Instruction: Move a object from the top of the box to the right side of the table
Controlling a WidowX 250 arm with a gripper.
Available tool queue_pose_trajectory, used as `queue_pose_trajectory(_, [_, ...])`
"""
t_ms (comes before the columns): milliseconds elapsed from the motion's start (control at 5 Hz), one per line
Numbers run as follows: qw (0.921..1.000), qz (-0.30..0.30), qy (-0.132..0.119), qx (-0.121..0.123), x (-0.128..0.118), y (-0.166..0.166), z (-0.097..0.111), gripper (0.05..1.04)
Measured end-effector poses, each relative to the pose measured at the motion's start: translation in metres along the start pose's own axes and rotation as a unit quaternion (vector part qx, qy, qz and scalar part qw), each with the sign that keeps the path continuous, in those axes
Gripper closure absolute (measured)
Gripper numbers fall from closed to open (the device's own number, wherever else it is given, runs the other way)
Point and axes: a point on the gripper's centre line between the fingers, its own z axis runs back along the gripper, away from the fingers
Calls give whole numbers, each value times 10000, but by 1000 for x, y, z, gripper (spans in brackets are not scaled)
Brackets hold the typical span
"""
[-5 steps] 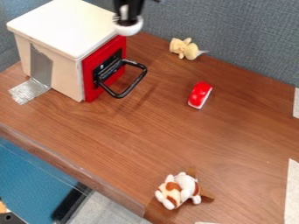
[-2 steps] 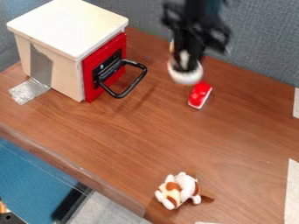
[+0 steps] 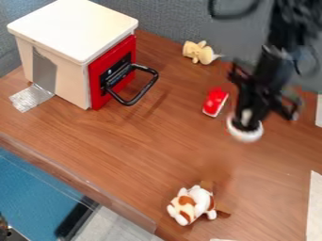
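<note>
My gripper (image 3: pixel 247 119) hangs over the right part of the table (image 3: pixel 189 146), to the right of the red toy and slightly lower in the view. It is shut on a white round object (image 3: pixel 244 135), which sits at the fingertips with its lower side showing; the fingers cover part of its upper side. The object is clear of the table. At the upper left stands the box (image 3: pixel 75 28), a cream body with a red front and a black handle, and its top is bare.
A red toy (image 3: pixel 215 102) lies left of the gripper. One yellowish plush (image 3: pixel 198 52) is near the back wall, and a brown-and-white plush (image 3: pixel 192 204) lies near the front. Pale strips (image 3: pixel 314 207) mark the right edge.
From beside the box's top at the back, my gripper has moved right and toward the front, carrying the white object past the red toy. The box and toys have stayed put.
</note>
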Motion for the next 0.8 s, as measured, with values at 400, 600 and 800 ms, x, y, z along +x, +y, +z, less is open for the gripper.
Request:
queue_pose_trajectory(400, [9994, -176, -65, 291, 14, -31, -46, 869])
queue_pose_trajectory(600, [9991, -257, -172, 290, 24, -33, -48, 869])
queue_pose_trajectory(800, [9993, -295, -167, 173, 22, -35, -50, 817])
